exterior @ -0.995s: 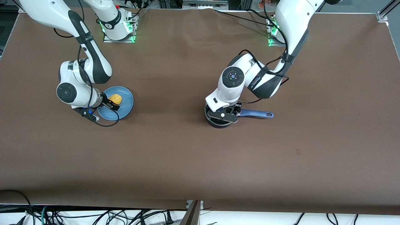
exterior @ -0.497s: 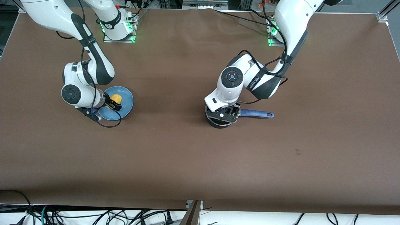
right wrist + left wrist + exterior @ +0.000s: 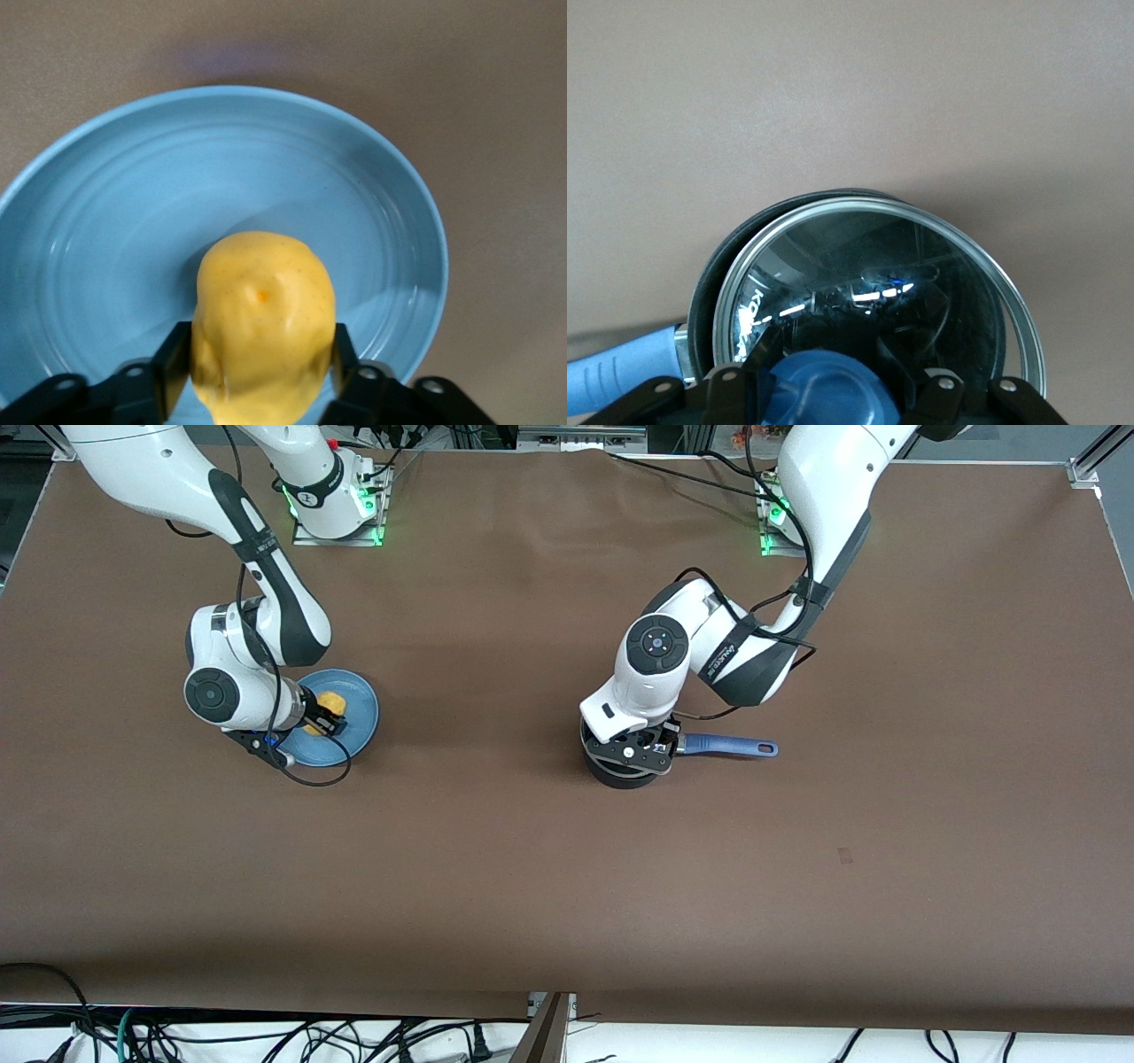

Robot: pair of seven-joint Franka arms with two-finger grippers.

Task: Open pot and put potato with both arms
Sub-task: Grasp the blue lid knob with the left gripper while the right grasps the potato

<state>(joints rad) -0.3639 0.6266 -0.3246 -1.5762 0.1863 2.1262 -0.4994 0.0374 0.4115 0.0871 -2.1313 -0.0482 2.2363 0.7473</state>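
Note:
The black pot (image 3: 611, 772) stands mid-table, its blue handle (image 3: 733, 747) pointing toward the left arm's end. Its glass lid (image 3: 877, 266) sits on the pot's rim (image 3: 707, 288). My left gripper (image 3: 633, 749) is down on the lid and shut on the blue knob (image 3: 824, 394), with black fingers (image 3: 735, 390) on both sides of it. The yellow potato (image 3: 261, 310) lies on the blue plate (image 3: 124, 212) toward the right arm's end. My right gripper (image 3: 263, 363) is shut on the potato, its fingers (image 3: 173, 359) pressed against both flanks. In the front view the potato (image 3: 330, 703) is half hidden by the right gripper (image 3: 319, 717).
Brown table cover all around. The plate (image 3: 354, 726) and the pot stand far apart, at about the same distance from the front camera. Cables hang from both wrists. The arm bases stand along the table's edge farthest from the front camera.
Both grippers have shut: the left on the lid's knob, the right on the potato. The right arm has shifted slightly toward the plate's middle. Pot and plate have not moved.

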